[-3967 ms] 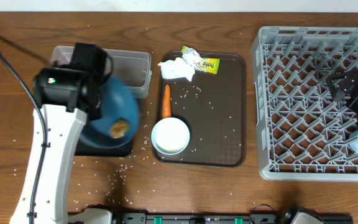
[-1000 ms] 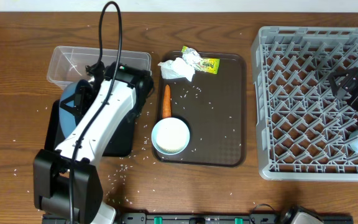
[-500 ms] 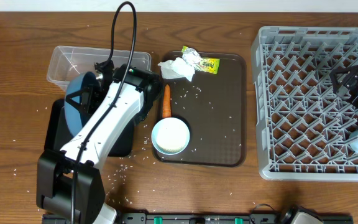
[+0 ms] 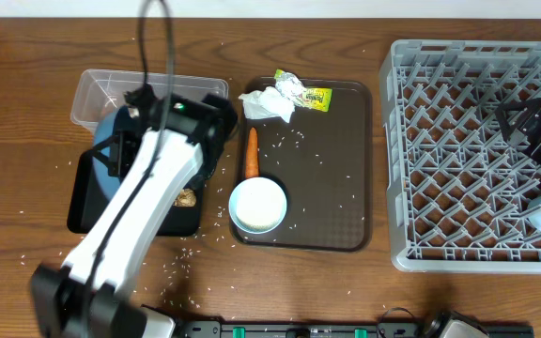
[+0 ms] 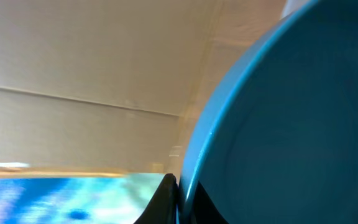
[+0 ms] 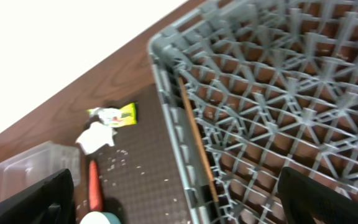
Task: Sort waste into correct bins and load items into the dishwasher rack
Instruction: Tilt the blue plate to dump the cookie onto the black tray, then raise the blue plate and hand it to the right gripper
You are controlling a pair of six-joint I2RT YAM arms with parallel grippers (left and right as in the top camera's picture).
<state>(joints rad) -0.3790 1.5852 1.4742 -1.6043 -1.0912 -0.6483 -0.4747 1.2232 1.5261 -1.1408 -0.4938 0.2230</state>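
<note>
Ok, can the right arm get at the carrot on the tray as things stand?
Probably yes. The right gripper hangs open over the rack, and the carrot lies uncovered on the tray. The left arm, holding the blue plate, sits close beside it, so come in from the rack side.

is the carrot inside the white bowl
No, the carrot lies on the brown tray, just outside the white bowl.

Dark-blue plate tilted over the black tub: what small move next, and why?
Probably start carrying the dark-blue round plate right toward the grey lattice rack: the brown food lump lies in the shallow black tub, and the plate's face looks bare.
</note>
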